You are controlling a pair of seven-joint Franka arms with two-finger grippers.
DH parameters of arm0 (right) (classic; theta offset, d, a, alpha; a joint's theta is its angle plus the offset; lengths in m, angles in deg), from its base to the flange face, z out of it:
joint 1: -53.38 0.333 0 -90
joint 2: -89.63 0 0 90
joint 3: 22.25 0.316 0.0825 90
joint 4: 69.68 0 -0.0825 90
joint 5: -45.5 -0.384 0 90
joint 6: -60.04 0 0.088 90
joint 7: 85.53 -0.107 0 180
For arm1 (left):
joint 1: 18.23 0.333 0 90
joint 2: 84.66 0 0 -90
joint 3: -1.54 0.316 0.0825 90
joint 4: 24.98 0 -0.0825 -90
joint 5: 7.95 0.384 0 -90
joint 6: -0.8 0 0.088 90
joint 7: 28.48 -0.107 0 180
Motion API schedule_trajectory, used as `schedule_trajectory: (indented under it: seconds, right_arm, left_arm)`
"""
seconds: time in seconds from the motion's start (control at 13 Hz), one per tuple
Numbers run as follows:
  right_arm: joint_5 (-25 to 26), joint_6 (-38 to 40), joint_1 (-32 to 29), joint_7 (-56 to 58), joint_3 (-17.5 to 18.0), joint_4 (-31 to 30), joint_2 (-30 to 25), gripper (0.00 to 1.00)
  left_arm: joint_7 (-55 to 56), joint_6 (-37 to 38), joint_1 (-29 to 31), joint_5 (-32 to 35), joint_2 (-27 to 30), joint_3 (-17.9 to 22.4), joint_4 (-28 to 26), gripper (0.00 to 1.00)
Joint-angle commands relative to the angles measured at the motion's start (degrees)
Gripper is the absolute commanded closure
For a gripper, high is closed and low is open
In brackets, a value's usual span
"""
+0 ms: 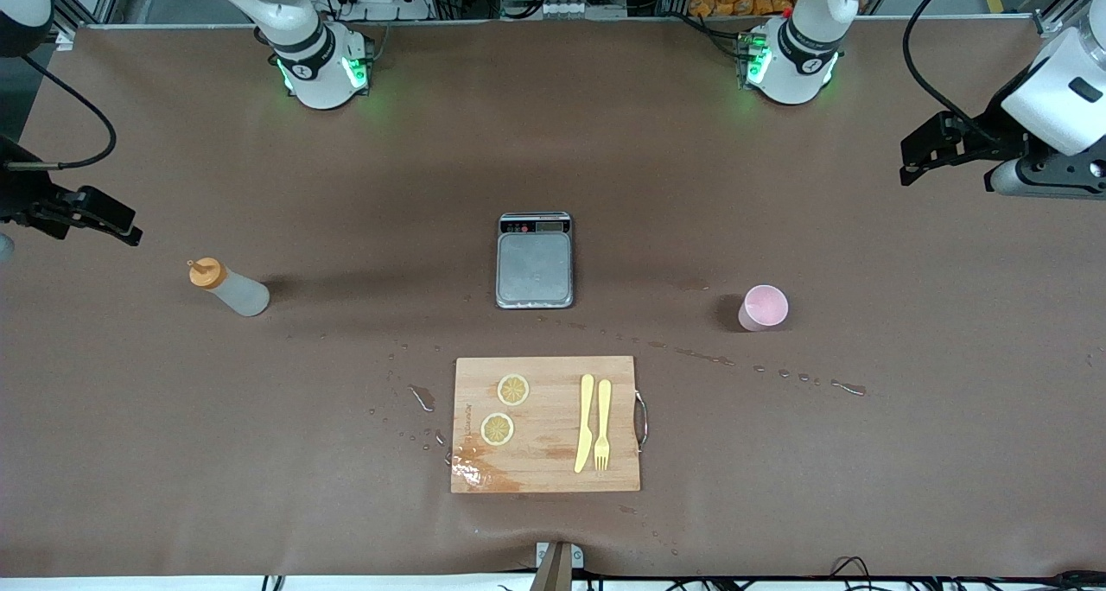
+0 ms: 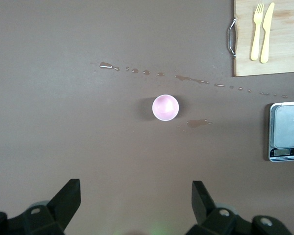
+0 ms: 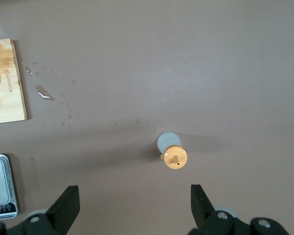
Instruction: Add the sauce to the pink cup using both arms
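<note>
Both grippers up in the air, holding nothing. Left gripper (image 2: 134, 203) jaws spread wide, over bare table at the left arm's end; cup (image 1: 764, 308) stands upright on the table at about 3 o'clock from the scale (image 1: 535, 260), well apart. Right gripper (image 3: 132, 205) jaws also wide apart, over the right arm's end; sauce (image 1: 229, 288) stands upright at 9 o'clock from the scale, well apart. Board (image 1: 546, 424) at 6 o'clock of the scale, carrying lemon slices (image 1: 513, 390), knife (image 1: 585, 422), fork (image 1: 603, 423). Drips (image 1: 760, 369) between cup and board.
</note>
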Motion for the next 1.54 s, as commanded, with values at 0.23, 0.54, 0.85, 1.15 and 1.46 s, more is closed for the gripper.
schedule_trajectory:
  seconds: [0.23,0.54,0.85,1.15,1.46]
  right_arm:
    - [0.7,-1.0,-0.4,-0.2,0.7,-2.4,-2.1,0.0]
    - [0.7,-0.9,-0.3,-0.2,0.7,-2.4,-2.2,0.0]
    - [0.7,-0.8,-0.5,-0.2,0.7,-2.4,-2.2,0.0]
    - [0.6,-0.8,-0.3,-0.2,0.7,-2.5,-2.2,0.0]
    - [0.7,-0.9,-0.6,-0.2,0.7,-2.6,-2.1,0.0]
  left_arm:
    - [-2.3,-1.2,-0.9,0.4,-4.1,-0.4,-0.5,0.0]
    - [-2.5,-3.8,-4.6,-0.1,-13.7,-1.6,-1.7,0.0]
    - [-2.2,-3.7,-8.1,0.8,-24.3,-1.7,-2.1,0.0]
    - [-2.2,-9.5,-8.0,7.1,-28.6,-1.6,-2.3,0.0]
    - [-3.6,-21.8,2.4,5.2,-27.8,-4.2,-11.4,0.0]
